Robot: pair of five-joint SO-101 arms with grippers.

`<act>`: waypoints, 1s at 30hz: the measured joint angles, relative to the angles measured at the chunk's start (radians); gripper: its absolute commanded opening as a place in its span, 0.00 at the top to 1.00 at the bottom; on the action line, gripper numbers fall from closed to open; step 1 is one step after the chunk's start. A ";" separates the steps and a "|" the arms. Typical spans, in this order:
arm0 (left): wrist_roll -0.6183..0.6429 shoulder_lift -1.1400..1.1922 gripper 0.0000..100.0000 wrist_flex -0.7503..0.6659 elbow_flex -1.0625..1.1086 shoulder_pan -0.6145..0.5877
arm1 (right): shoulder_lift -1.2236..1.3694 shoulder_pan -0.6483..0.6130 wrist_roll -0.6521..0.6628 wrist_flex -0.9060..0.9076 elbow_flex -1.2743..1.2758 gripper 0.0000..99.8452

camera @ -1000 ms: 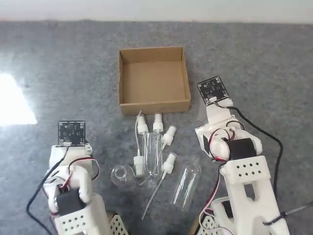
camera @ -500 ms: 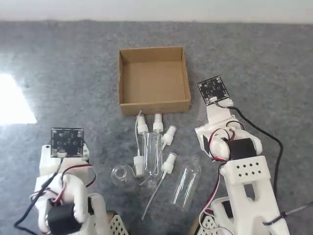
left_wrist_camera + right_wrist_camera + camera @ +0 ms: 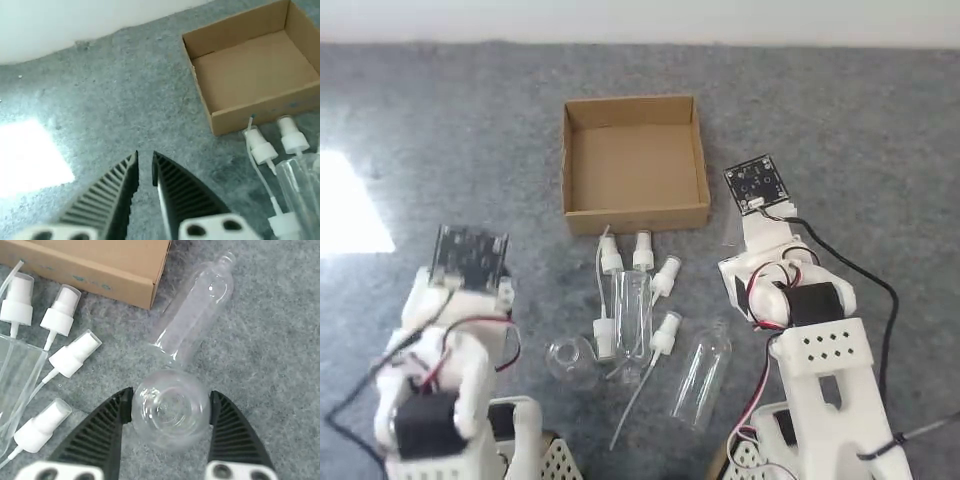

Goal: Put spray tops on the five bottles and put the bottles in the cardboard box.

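Grey carpet (image 3: 280,340), upright bottle (image 3: 170,415) inside right claw (image 3: 171,394).

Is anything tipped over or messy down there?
Yes. Clear bottles lie tipped on their sides on the gray table instead of standing up. The white spray tops are scattered loose around them, and none is on a bottle. The cardboard box has no bottles in it yet.

The cardboard box (image 3: 100,280) and 1 bottle (image 3: 15,375) run off the edge.
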 measured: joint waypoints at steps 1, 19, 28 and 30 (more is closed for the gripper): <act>0.020 0.054 0.93 0.000 -0.031 0.020 | 0.000 0.000 0.000 0.000 0.000 0.88; 0.341 0.815 0.85 0.000 -0.284 0.270 | 0.000 0.000 0.000 0.000 0.000 0.88; 0.427 0.971 0.85 -0.063 -0.325 0.339 | 0.000 0.000 0.000 0.000 0.000 0.88; 0.440 1.011 0.85 -0.084 -0.325 0.353 | 0.000 0.000 0.000 0.000 0.000 0.88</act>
